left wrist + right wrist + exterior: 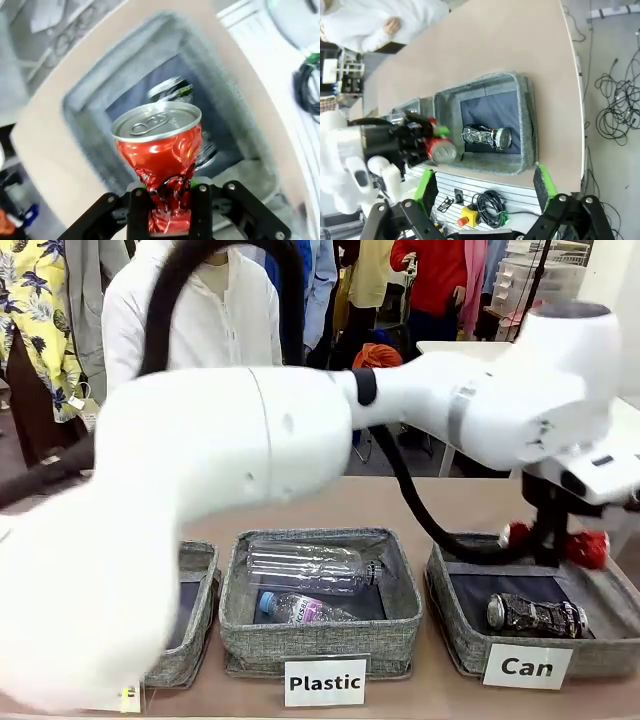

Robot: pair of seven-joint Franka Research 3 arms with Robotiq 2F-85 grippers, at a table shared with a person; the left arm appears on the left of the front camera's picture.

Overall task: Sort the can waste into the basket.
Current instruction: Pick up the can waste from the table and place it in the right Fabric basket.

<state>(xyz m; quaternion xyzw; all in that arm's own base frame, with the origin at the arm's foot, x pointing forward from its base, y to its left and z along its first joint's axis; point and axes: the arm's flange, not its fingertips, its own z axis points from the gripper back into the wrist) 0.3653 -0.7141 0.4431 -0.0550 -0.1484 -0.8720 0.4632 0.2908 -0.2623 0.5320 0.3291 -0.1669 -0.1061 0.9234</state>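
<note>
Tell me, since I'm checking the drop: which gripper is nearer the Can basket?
Left. The left gripper holds the red can just above the basket; the right gripper, open, hangs higher, well off it.

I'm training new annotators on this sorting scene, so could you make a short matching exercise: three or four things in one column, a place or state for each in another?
Things:
1. red can
2. dark can
3. clear bottles
4. right gripper

Places or states:
A. lying inside the Can basket
B. jaws wide open
C. inside the Plastic basket
D. clamped in the left gripper

Pairs: 1-D, 2-A, 3-C, 4-B
</note>
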